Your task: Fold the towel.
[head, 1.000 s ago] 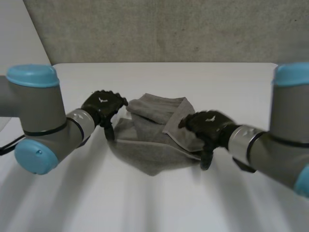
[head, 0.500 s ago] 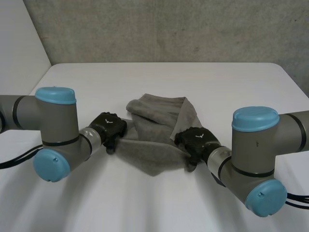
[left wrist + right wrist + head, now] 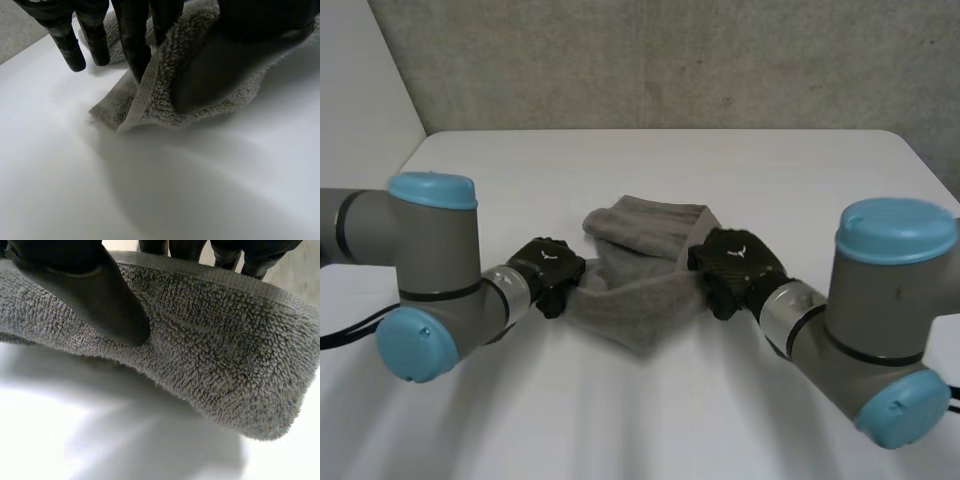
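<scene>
In the head view, the grey towel [image 3: 640,275] lies bunched near the middle of the white surface [image 3: 650,420]. The left hand [image 3: 550,272] is at its left edge and the right hand [image 3: 735,268] is at its right edge, likely so they can lift it together.

In the left wrist view, the fingers [image 3: 134,45] and thumb [image 3: 265,17] pinch the towel's hemmed edge.

In the right wrist view, the right hand's thumb presses the towel against the fingers behind it. Both hands grip tight, ready to lift the towel.

Both arms reach inward; left hand [image 3: 548,270] and right hand [image 3: 735,266] each pinch the towel [image 3: 632,302] between thumb and fingers.
</scene>
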Motion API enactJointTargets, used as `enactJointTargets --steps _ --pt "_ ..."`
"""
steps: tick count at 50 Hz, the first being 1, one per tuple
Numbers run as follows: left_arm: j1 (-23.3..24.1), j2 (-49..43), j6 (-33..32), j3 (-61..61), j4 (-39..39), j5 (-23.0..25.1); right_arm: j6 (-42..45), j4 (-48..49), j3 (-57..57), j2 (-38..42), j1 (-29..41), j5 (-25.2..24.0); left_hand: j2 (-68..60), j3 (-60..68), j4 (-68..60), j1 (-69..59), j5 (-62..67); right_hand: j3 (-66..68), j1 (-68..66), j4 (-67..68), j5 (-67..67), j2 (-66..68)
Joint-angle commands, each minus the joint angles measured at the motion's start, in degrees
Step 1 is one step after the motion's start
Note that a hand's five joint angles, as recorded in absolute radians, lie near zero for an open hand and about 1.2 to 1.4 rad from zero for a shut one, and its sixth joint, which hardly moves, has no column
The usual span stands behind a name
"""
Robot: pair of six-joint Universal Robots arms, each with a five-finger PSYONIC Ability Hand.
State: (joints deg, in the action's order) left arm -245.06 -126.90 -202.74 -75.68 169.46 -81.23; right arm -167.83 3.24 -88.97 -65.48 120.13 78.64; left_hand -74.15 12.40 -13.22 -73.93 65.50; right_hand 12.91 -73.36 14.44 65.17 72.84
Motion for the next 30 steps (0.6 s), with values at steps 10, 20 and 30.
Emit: enactJointTargets --steps 10,20,30 --pt "-0.9 2.4 0.1 11.3 9.9 -0.2 23.3 -15.2 37.9 11.9 0.0 -4.3 -5.8 -2.4 3.2 -6.1 4.5 -2.9 -6.6 -4.4 4.8 7.2" --pt "-0.9 12.9 4.6 15.1 33.7 -5.3 17.9 3.4 58.0 7.4 0.4 4.9 -5.8 -2.4 3.2 -6.1 4.5 -2.9 -6.6 -4.4 4.8 7.2" --pt "-2.4 23.8 8.1 -1.5 40.6 0.5 10.4 12.3 26.0 -9.1 -4.6 -1.6 -5.8 -2.4 3.2 -6.1 4.5 -2.9 -6.6 -4.4 4.8 7.2"
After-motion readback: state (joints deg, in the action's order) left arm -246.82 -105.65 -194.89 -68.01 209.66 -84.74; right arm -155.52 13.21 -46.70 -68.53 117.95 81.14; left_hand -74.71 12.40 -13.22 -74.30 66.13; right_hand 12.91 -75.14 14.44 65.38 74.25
